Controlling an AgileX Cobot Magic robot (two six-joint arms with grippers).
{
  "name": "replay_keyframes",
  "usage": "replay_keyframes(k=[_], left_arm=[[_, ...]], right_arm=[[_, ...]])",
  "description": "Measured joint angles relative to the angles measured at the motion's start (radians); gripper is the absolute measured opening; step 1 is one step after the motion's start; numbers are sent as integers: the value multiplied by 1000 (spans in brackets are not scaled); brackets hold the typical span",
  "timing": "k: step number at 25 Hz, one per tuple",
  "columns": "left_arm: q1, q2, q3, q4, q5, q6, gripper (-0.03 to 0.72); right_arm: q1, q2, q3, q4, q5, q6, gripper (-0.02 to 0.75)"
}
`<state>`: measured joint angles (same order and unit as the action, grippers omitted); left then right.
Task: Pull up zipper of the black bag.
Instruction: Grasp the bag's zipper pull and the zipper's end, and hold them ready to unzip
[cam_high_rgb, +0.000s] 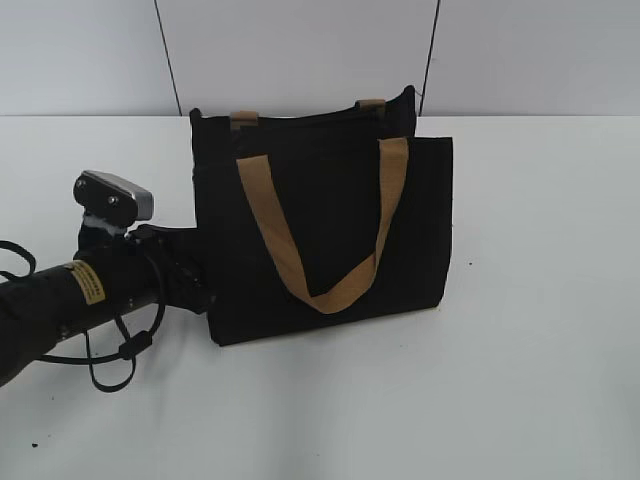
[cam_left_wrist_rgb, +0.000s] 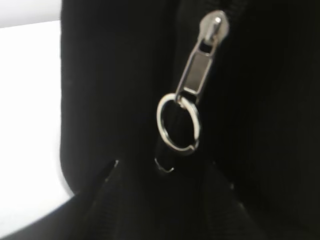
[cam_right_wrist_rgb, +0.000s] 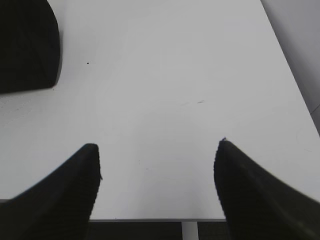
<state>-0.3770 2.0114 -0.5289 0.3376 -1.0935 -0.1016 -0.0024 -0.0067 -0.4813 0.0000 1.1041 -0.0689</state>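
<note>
Two risks are seen: the ring of the zipper (cam_left_wrist_rgb: 178, 124) at six o'clock may be missed by the left claw (cam_left_wrist_rgb: 165, 200), whose grip cannot be told, and the black bag (cam_high_rgb: 330, 240) dragged while the right claw (cam_right_wrist_rgb: 157, 185) is held spread over the tabletop (cam_right_wrist_rgb: 175, 75).

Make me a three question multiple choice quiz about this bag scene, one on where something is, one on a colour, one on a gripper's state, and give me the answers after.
1. Where is the left arm in the exterior view?
A. At the left side of the black bag
B. Above the bag
C. At the bag's right side

2. What colour are the bag's handles?
A. Red
B. Tan
C. White

3. How does the right gripper stand?
A. Shut on the zipper
B. Shut on a handle
C. Open over bare table

Answers:
1 A: the left arm reaches in against the left edge of the black bag.
2 B: the front handle is tan against the black fabric.
3 C: the right gripper has its fingers spread apart with only white table between them; the zipper shows only in the left wrist view.
</note>
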Motion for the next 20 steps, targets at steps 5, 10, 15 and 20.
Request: replay_keyframes(k=[5, 10, 15, 20], left_arm=[[0, 37, -33, 20, -3, -1, 338], [0, 44, -37, 25, -23, -2, 233], [0, 44, -37, 25, -44, -2, 120], [0, 41, -35, -33, -18, -18, 34]], right_arm=[[0, 0, 0, 0, 0, 0, 545], [0, 0, 0, 0, 0, 0, 545], [0, 0, 0, 0, 0, 0, 545], [0, 0, 0, 0, 0, 0, 545]])
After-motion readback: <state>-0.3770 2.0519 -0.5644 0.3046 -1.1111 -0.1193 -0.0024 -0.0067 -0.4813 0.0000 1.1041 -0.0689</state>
